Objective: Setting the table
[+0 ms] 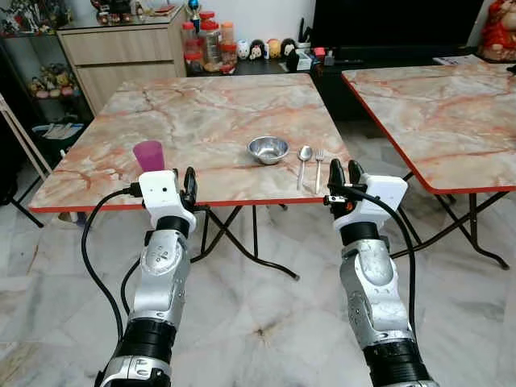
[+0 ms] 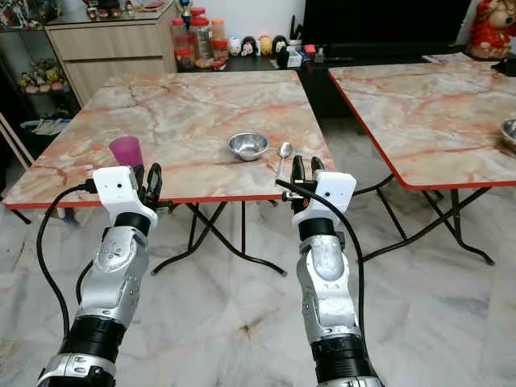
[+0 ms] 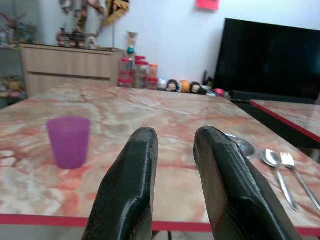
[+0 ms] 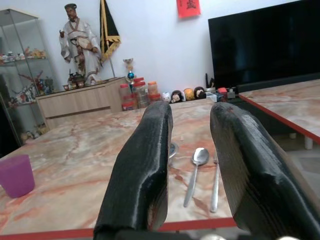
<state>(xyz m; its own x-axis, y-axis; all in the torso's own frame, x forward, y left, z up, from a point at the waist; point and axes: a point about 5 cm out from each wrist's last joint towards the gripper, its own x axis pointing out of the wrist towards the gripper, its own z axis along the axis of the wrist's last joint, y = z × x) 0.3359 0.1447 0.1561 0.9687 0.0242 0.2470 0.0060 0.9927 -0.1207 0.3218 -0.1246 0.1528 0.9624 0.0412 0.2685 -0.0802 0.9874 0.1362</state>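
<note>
The spoon (image 1: 304,164) and fork (image 1: 318,167) lie side by side near the surface's (image 1: 201,113) front edge, long axes running near-to-far, just beyond the right end effector (image 1: 345,174), which hovers empty, fingers narrowly parted. The left end effector (image 1: 189,184), likewise parted and empty, sits nearer the purple cup (image 1: 149,156).

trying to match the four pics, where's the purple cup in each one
Left eye: cup near the table's front edge, just above the left gripper.
Right eye: cup at left, by the same gripper.
Left wrist: cup beside the fingers.
Right wrist: cup at the picture's edge.
Shared landmark: spoon.
</note>
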